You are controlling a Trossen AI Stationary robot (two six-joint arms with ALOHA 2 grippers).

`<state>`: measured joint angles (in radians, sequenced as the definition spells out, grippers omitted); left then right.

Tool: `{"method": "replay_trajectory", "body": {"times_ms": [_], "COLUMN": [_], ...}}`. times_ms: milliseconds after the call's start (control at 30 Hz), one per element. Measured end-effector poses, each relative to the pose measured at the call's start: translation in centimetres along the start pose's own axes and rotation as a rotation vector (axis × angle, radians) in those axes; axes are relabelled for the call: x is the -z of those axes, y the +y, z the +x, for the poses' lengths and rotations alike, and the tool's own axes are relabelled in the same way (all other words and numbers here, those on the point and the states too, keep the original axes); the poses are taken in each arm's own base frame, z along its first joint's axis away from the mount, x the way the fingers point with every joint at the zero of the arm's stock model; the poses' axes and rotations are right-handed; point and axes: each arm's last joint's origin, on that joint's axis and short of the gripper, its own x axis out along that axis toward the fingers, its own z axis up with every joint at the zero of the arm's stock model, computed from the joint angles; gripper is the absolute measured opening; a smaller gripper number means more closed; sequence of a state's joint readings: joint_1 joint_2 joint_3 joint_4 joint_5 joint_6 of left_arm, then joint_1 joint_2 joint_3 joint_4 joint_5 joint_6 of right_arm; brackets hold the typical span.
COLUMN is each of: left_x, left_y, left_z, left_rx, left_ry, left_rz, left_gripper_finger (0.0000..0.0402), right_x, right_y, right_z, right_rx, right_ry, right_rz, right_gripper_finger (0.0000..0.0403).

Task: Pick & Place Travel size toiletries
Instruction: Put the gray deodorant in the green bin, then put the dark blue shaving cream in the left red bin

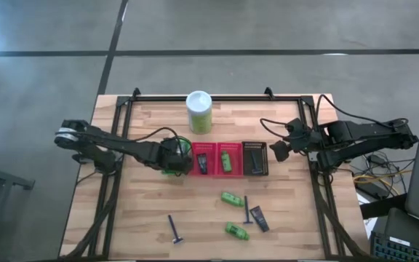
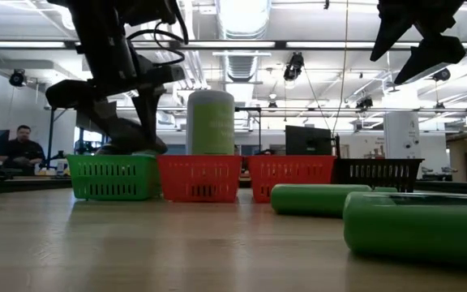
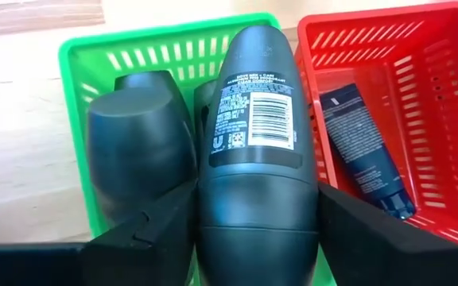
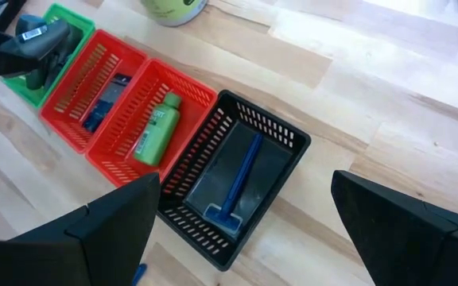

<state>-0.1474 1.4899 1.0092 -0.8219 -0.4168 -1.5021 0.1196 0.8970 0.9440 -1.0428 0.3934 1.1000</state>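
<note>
- High view showed left gripper (image 1: 174, 159) over green basket (image 1: 182, 145), right gripper (image 1: 278, 149) spread empty above black basket (image 1: 255, 158).
- Clamped on dark grey bottle (image 3: 257, 151), lowered into green basket beside two others.
- Placing step; likely called for release, then lift clear.
- Left loose on table: green bottles (image 1: 232, 198), blue sticks (image 1: 175, 228).

Worktop (image 1: 151, 218): pale wood planks, matt, visible grain. Green basket (image 3: 165, 48), red basket (image 3: 420, 87), black basket (image 4: 277, 135): moulded plastic mesh, slight sheen. Grey bottle (image 3: 257, 159): smooth satin plastic, printed paper-look label with barcode; held between matt black plastic fingers of left end effector (image 3: 257, 230). Dark packet (image 3: 364, 151): soft-sheen plastic tube. Green bottle (image 4: 156, 127): glossy plastic. Blue stick (image 4: 237, 179): smooth plastic. Right end effector (image 4: 245, 222): matt black fingers.
</note>
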Motion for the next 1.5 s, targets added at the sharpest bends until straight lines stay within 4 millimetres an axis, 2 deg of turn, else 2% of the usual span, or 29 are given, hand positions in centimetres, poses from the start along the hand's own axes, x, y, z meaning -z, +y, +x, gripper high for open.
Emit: {"method": "replay_trajectory", "body": {"times_ms": [233, 400, 533, 667, 767, 967, 1033, 1133, 1200, 1333, 1500], "left_x": [0.0, -0.4, -1.0, -0.2, 2.1, 11.1, 13.5, 16.1, 16.9, 17.3, 16.9], "left_y": [-0.3, -0.8, -1.3, -2.3, -2.6, -1.4, -0.9, -0.5, -0.7, -1.8, -2.3], "left_z": [-0.3, -1.3, -3.9, -7.9, -10.3, -13.5, -13.7, -12.4, -11.3, -9.3, -9.1], "left_rx": [0.020, 0.049, 0.103, 0.247, 0.348, 0.604, 0.641, 0.617, 0.580, 0.522, 0.495], "left_ry": [0.047, 0.056, 0.029, 0.013, 0.074, 0.213, 0.201, 0.175, 0.168, 0.162, 0.100], "left_rz": [-0.039, -0.005, 0.046, 0.169, 0.401, 1.129, 1.378, 1.693, 1.811, 1.878, 1.952], "left_gripper_finger": [0.0257, 0.0271, 0.0272, 0.0272, 0.0273, 0.0273, 0.0271, 0.0271, 0.0270, 0.0270, 0.0270], "right_x": [0.0, 0.0, 0.0, 0.0, 0.0, 0.0, 0.0, 0.0, 0.0, 0.1, 0.1], "right_y": [0.0, 0.0, 0.0, 0.0, 0.0, 0.0, 0.0, 0.0, 0.0, 0.0, 0.1], "right_z": [0.0, 0.0, 0.0, 0.0, 0.0, 0.0, 0.0, 0.0, 0.0, 0.0, 0.0], "right_rx": [0.001, 0.001, 0.000, 0.000, 0.000, -0.001, -0.002, -0.002, -0.003, -0.010, -0.024], "right_ry": [0.000, 0.000, 0.001, 0.001, 0.001, 0.001, 0.002, 0.002, 0.004, 0.020, 0.048], "right_rz": [0.000, 0.000, 0.000, 0.000, 0.000, 0.000, 0.000, 0.017, 0.041, 0.075, 0.072], "right_gripper_finger": [0.0368, 0.0368, 0.0368, 0.0368, 0.0368, 0.0368, 0.0368, 0.0368, 0.0368, 0.0368, 0.0368]}}
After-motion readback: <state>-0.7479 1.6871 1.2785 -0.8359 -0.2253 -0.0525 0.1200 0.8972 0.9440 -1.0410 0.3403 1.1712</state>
